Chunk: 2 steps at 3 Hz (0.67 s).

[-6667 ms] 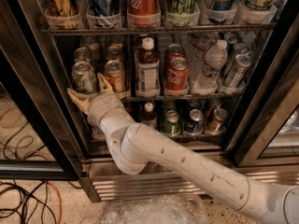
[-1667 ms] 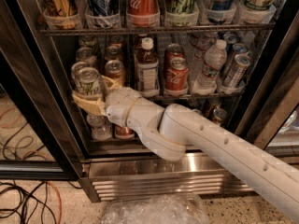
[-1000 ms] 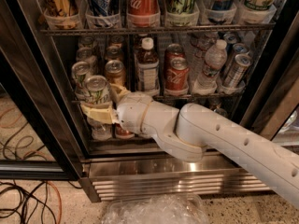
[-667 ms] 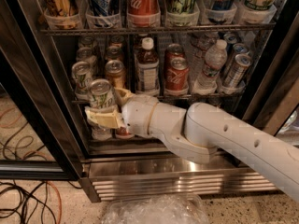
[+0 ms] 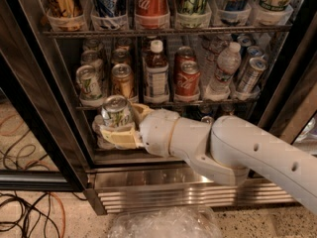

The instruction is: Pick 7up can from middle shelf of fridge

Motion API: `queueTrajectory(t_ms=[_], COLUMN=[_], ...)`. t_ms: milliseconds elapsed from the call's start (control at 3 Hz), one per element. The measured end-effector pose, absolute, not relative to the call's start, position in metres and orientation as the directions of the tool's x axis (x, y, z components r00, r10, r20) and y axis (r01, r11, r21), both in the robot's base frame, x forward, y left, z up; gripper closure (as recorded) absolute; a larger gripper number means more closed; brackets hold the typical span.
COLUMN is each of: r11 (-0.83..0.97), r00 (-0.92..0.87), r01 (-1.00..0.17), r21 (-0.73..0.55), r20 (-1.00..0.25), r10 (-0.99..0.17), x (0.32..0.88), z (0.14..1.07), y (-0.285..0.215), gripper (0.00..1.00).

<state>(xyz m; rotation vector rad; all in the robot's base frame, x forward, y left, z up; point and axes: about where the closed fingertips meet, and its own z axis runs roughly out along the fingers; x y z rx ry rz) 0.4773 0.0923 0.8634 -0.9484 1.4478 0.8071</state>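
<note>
My gripper (image 5: 122, 125) is shut on the 7up can (image 5: 117, 113), a silver-white can with green lettering. A cream finger (image 5: 118, 136) lies under it and another shows behind it at the right. The can is held upright just in front of the fridge (image 5: 52, 108), near the front edge of the middle shelf (image 5: 198, 103). A second can of the same kind (image 5: 89, 82) stands in a clear cup at the left end of that shelf. My white arm reaches in from the lower right.
On the middle shelf stand a gold-brown can (image 5: 123, 80), a brown bottle (image 5: 157, 73), red Coca-Cola cans (image 5: 187, 78), a water bottle (image 5: 223, 67) and slanted cans (image 5: 250, 73). The louvred steel base (image 5: 188, 192) lies below. Cables (image 5: 25, 212) and plastic wrap (image 5: 163, 224) are on the floor.
My gripper closed on the 7up can at the left of the middle shelf and has drawn it out and to the right, away from the rack.
</note>
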Motion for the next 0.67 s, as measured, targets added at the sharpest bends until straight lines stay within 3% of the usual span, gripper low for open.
queueTrajectory(t_ms=[667], r11=[0.492], r00=[-0.04], r01=[-0.87], r21=[-0.039], r20=[-0.988], r10=[-0.148], x=[0.444], z=[0.864], y=[0.069], gripper=[1.0])
